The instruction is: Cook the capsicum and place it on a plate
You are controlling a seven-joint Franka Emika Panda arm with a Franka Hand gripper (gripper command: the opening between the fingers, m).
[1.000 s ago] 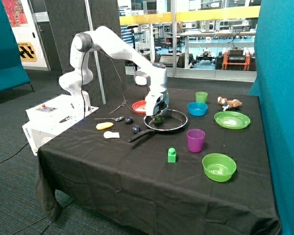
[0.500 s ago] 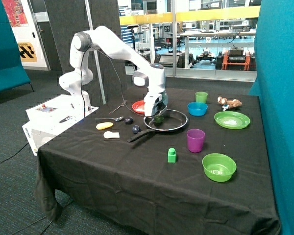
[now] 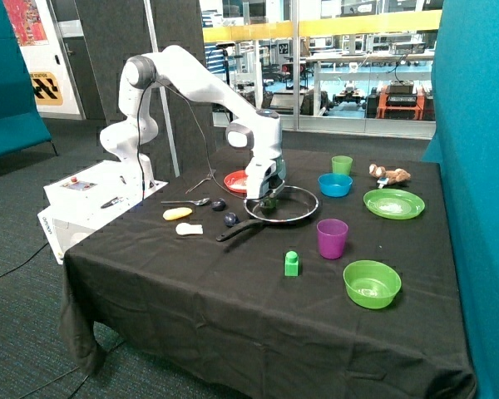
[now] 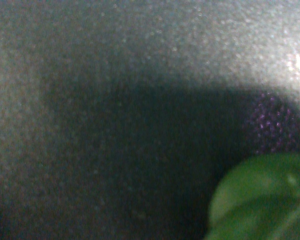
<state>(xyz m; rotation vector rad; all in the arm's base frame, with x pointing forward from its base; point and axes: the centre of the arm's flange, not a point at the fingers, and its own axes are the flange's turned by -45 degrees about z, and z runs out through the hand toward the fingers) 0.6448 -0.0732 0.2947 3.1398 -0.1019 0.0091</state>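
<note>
The small dark green capsicum is low inside the black frying pan near the table's middle. My gripper points down into the pan and appears shut on the capsicum. In the wrist view the capsicum is a large green lump close to the camera, over the pan's dark grey floor; no fingers show there. The red-orange plate lies on the table just behind the pan, partly hidden by the arm.
Two dark round pieces lie beside the pan handle, with a yellow piece and a spoon beyond. A purple cup, green block, green bowl, lime plate and blue bowl stand around.
The hand has shifted slightly toward the red-orange plate's side of the pan, staying low. The capsicum stays at the fingertips in the pan.
</note>
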